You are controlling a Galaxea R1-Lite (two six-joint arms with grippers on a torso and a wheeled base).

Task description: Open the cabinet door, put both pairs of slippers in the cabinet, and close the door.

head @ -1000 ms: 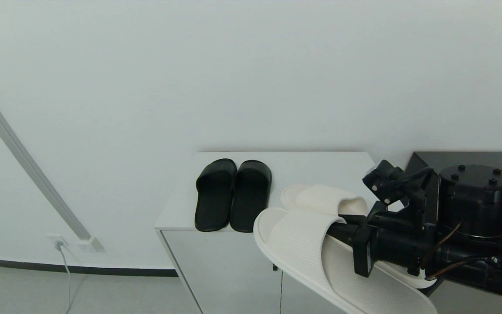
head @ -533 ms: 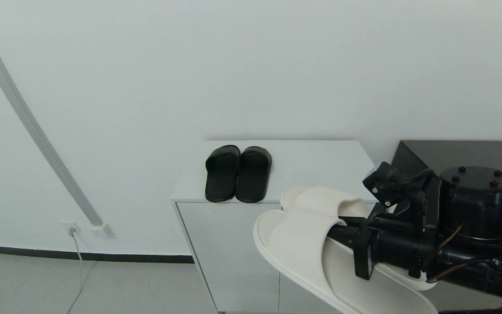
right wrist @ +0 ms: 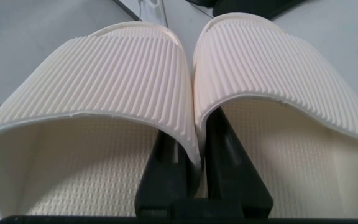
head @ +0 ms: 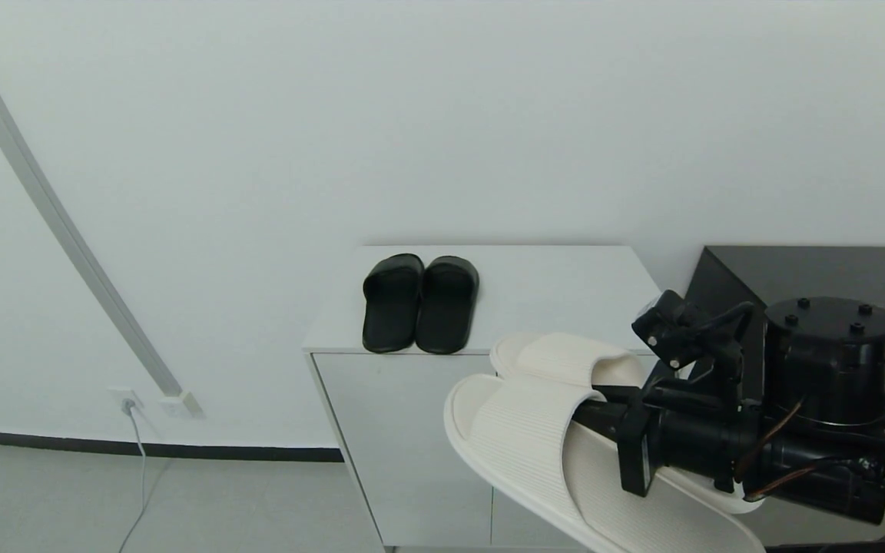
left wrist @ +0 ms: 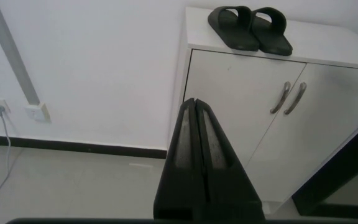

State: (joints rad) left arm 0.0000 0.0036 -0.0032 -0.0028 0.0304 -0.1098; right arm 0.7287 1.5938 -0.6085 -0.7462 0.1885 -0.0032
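**Four slippers, one cabinet, two doors**

Two black slippers [head: 420,303] are making up one pair, and two white slippers [head: 523,430] are making up another, four slippers in all. One white cabinet [head: 550,288] is showing two doors [left wrist: 229,93], each carrying one handle [left wrist: 280,98]. Two wall sockets [head: 124,399] are sitting low down, with one cable [head: 141,468] hanging from them.

Right pincer [right wrist: 197,155] clamps white slippers [right wrist: 120,71] by adjoining inner straps (ribbed uppers), one finger inside each.
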